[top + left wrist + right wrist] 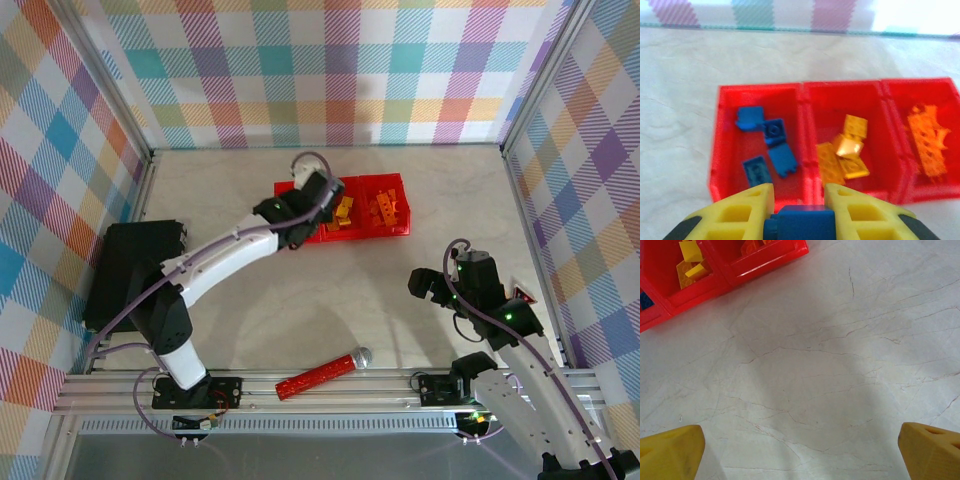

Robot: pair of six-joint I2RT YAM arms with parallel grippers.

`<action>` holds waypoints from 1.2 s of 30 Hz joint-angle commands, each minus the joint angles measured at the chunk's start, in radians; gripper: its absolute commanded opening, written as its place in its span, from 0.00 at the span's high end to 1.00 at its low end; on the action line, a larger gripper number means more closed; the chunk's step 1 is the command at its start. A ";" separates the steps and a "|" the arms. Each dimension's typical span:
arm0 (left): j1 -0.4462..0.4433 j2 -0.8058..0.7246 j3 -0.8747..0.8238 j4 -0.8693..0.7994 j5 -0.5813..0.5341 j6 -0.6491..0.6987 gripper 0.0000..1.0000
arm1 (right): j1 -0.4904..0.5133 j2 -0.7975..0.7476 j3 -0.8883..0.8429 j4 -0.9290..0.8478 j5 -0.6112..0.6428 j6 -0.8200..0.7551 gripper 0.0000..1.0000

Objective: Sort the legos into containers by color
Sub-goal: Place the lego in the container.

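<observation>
- While the left pincer [320, 192] hangs over the row of three bright red square plastic bins [398, 222] near the surface's [300, 330] far edge, advance it past the rim.
- Clamped on a small blue plastic lego brick [801, 224], it should release above the blue-filled end bin [722, 142].
- Right pincer [800, 442] gapes wide, empty; keep it clear.

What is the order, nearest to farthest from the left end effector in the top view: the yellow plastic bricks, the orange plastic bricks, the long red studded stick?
1. Yellow plastic bricks, just right of the left end effector.
2. Orange plastic bricks, farther right.
3. Long red studded stick, well toward the near edge.
</observation>
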 commanded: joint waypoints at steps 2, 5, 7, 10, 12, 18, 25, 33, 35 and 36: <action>0.112 0.099 0.084 -0.119 0.136 0.011 0.90 | -0.005 0.005 0.015 -0.005 0.003 0.003 0.01; 0.176 0.187 0.146 -0.124 0.234 0.003 0.89 | -0.005 0.007 0.014 -0.007 0.001 0.002 0.01; 0.199 0.243 0.188 -0.129 0.269 0.001 0.88 | -0.005 0.013 0.016 -0.007 0.003 0.001 0.01; 0.216 0.318 0.253 -0.148 0.278 0.003 0.88 | -0.005 0.025 0.019 -0.006 0.003 0.000 0.01; 0.222 0.357 0.282 -0.159 0.270 0.009 0.88 | -0.005 0.031 0.019 -0.008 0.004 -0.001 0.01; 0.223 0.405 0.274 -0.166 0.192 0.032 0.85 | -0.005 0.047 0.013 0.002 0.000 0.003 0.01; 0.221 0.389 0.202 -0.139 0.189 0.034 0.60 | -0.005 0.061 0.012 0.009 -0.007 0.006 0.01; 0.210 0.312 0.184 -0.106 0.211 0.078 0.35 | -0.005 0.053 0.014 -0.003 -0.007 0.010 0.01; 0.208 0.278 0.175 -0.097 0.217 0.090 0.31 | -0.005 0.051 0.016 -0.007 -0.007 0.012 0.01; 0.207 0.245 0.160 -0.081 0.220 0.097 0.28 | -0.004 0.051 0.017 -0.007 -0.007 0.013 0.01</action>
